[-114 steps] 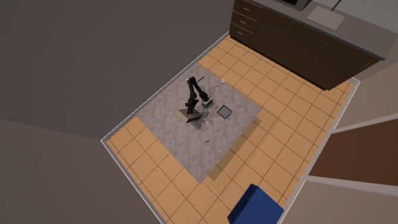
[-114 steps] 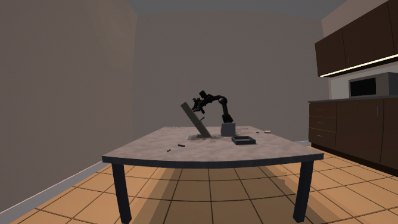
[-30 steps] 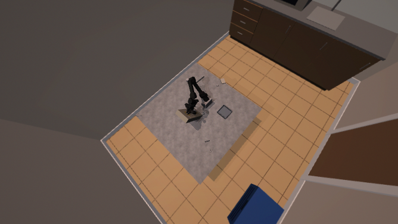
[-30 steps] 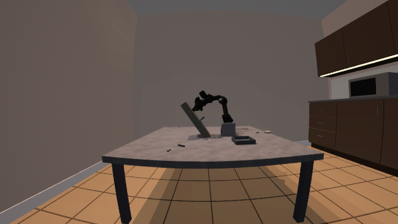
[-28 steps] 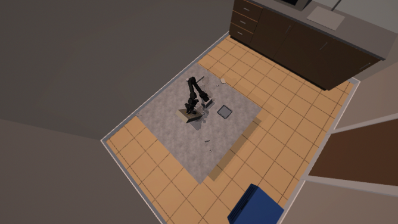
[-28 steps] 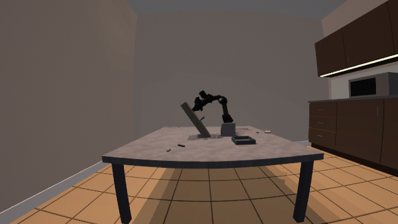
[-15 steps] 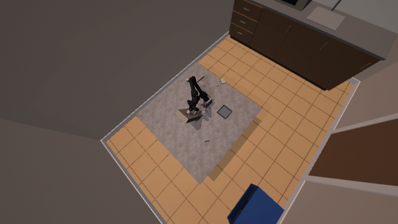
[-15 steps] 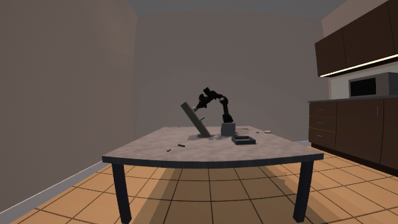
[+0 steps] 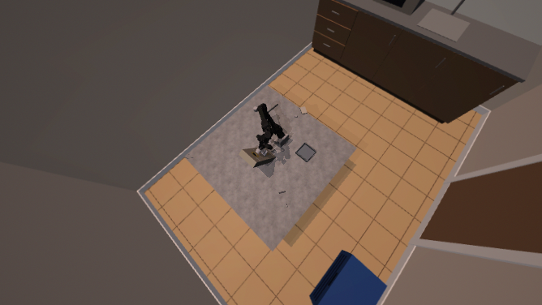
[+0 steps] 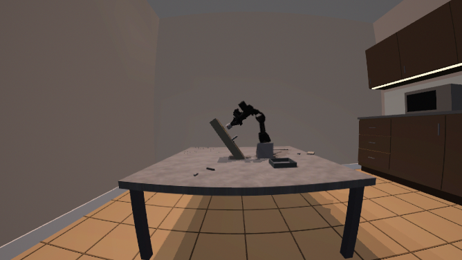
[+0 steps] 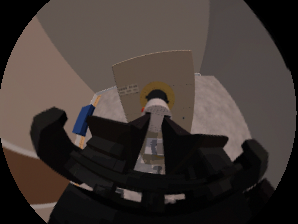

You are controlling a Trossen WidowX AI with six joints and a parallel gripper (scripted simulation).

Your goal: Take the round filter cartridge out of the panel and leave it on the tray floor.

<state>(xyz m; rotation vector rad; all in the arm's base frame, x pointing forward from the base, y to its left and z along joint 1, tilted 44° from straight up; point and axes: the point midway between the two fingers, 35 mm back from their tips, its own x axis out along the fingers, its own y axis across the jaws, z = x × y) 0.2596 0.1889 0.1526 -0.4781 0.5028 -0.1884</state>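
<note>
The service panel (image 9: 248, 158) (image 10: 225, 137) (image 11: 175, 65) leans on the table, with a yellow ring (image 11: 157, 85) around a dark round opening (image 11: 157, 94). The pale round cartridge (image 10: 229, 126) (image 11: 157, 107) is out of the panel, just in front of the opening. My gripper (image 11: 156, 117) is shut on the cartridge, one finger on each side of its near part. The cartridge's slots are hidden by the fingers. A gap shows between cartridge and panel in the exterior view. The dark square tray (image 9: 306, 152) (image 10: 283, 165) is empty, off to the side of the panel and arm.
A small handle (image 10: 234, 137) sticks out of the panel's face below the cartridge. A dark bar (image 9: 281, 192) (image 10: 210, 169) and a smaller piece (image 9: 286, 205) (image 10: 196, 174) lie on the table. A beige block (image 9: 303, 110) (image 10: 310, 153) lies near the table's edge.
</note>
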